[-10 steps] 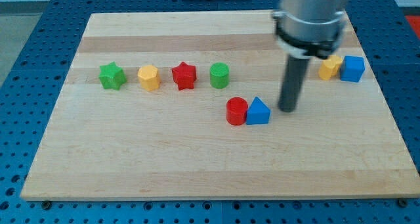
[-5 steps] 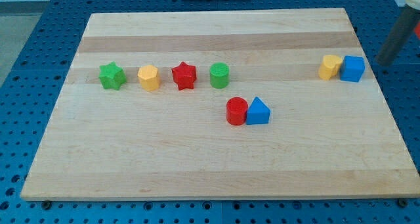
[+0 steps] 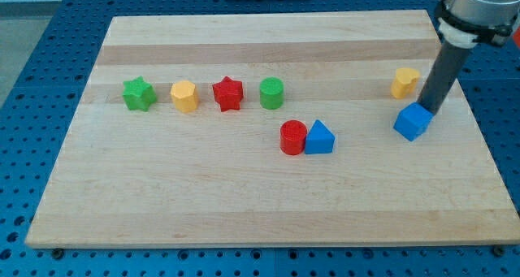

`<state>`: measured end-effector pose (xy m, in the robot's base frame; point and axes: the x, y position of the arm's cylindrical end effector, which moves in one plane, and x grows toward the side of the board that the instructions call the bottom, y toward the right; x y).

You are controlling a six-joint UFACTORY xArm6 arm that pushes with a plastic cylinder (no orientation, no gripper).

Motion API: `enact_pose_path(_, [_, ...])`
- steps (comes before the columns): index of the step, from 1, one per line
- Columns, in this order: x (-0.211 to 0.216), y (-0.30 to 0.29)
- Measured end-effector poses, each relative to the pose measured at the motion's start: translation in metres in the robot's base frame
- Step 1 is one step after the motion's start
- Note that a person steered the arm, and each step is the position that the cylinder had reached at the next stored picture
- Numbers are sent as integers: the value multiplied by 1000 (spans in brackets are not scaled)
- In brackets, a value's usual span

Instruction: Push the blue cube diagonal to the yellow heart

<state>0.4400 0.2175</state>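
One blue cube [image 3: 413, 121] shifted diagonally below yellow heart [image 3: 405, 82] | my tip [image 3: 430, 111] touching cube

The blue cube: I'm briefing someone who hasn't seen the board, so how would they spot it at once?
Go to the wooden board, near its right edge in the view. The blue cube sits just below the yellow heart and apart from it, with my tip against its upper right. The other blue block, a triangle, touches a red cylinder mid-board.
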Motion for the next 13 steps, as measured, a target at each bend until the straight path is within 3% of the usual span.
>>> enact_pose_path(1, [18, -35])
enact_pose_path(3, [0, 30])
enact_pose_path(5, [49, 30])
enact_pose_path(6, [55, -8])
enact_pose_path(7, [55, -71])
enact_pose_path(8, [54, -92])
enact_pose_path(10, [7, -26])
enact_pose_path(11, [-12, -67])
enact_pose_path(13, [14, -88])
